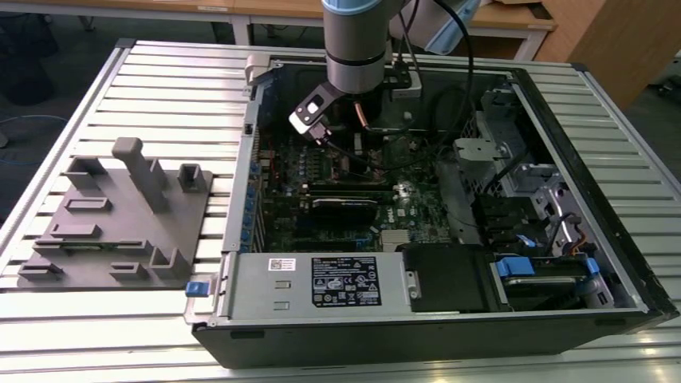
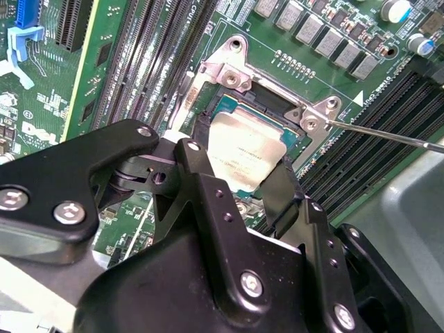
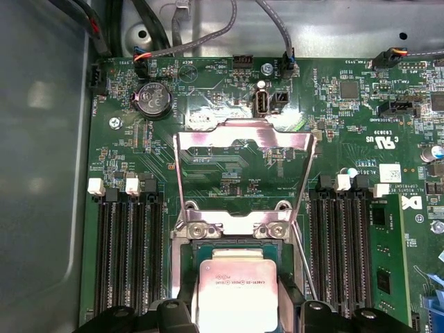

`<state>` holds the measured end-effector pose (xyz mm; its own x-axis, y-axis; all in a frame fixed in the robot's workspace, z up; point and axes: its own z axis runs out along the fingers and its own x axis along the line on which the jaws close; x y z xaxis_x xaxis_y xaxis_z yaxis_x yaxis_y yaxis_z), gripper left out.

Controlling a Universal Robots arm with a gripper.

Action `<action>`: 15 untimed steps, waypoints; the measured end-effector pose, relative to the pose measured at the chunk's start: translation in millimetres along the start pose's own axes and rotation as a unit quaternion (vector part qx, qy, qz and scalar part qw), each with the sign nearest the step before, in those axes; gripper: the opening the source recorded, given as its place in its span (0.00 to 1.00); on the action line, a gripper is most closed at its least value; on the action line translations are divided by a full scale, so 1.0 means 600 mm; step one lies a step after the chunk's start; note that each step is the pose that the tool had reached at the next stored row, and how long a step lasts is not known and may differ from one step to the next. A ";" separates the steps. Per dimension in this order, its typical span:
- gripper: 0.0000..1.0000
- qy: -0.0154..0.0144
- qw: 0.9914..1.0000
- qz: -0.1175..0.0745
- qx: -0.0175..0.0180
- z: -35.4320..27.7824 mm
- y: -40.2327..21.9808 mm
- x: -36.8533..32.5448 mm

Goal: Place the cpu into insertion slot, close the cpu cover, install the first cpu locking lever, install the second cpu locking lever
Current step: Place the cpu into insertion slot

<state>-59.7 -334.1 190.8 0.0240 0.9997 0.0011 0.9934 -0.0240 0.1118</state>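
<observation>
My gripper (image 3: 234, 311) is clamped on the cpu (image 3: 236, 288), one finger on each of two opposite edges. This holds the silver face level and square over the insertion slot (image 3: 229, 244). The cpu cover (image 3: 243, 133) stands swung up on its hinge, on the far side from me, which leaves the socket open from above. A thin locking lever (image 2: 388, 136) lies out to the side across the memory slots (image 2: 388, 104), clear of the frame. In the second wrist view my fingers (image 2: 281, 187) hide the near half of the socket. The contacts under the chip are covered. Whether it is seated or just above the rim is hard to judge; probably just touching. Its near edge is cut off in the first wrist view.
</observation>
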 end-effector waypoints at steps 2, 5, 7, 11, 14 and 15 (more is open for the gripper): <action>0.54 0.000 1.000 0.000 0.000 0.000 0.000 0.000; 0.55 0.000 1.000 0.000 0.000 0.000 0.000 0.000; 0.62 0.000 1.000 0.000 0.000 0.000 0.000 0.000; 0.62 0.000 1.000 0.000 0.000 -0.006 0.001 0.000; 0.62 0.000 1.000 0.000 0.000 -0.015 0.002 0.000; 0.62 0.000 1.000 0.000 0.000 -0.018 0.002 0.000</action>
<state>-59.7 -334.1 201.6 0.0240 0.9997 0.0011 0.9934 -0.0240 0.1118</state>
